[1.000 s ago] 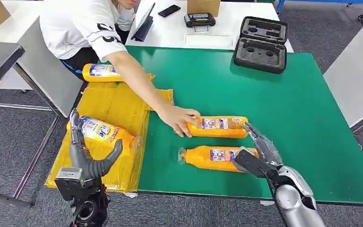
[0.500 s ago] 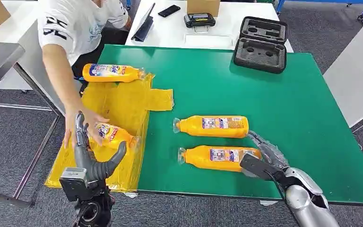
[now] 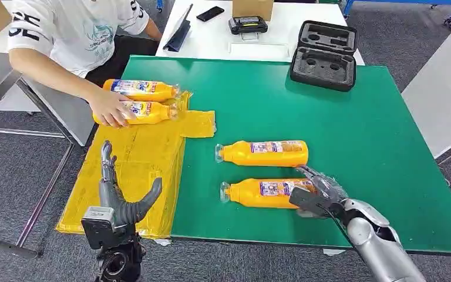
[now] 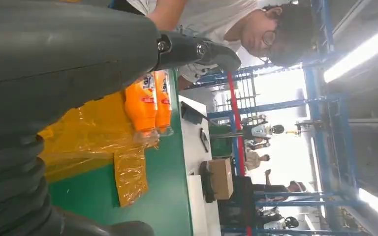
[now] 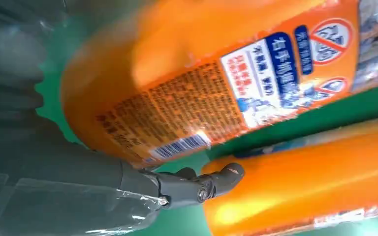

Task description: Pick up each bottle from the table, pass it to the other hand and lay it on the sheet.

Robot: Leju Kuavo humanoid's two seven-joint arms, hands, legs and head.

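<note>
Two table bottles (image 3: pixel 262 154) lengthwise, caps leftward; right hand (image 3: pixel 317 192) wrapping nearer bottle (image 3: pixel 264 194); left hand (image 3: pixel 117 194) spread, empty.

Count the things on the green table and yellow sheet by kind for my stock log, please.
Orange bottles on the yellow sheet: 2
Orange bottles on the green table: 2
Black foam case: 1
Total: 5
</note>
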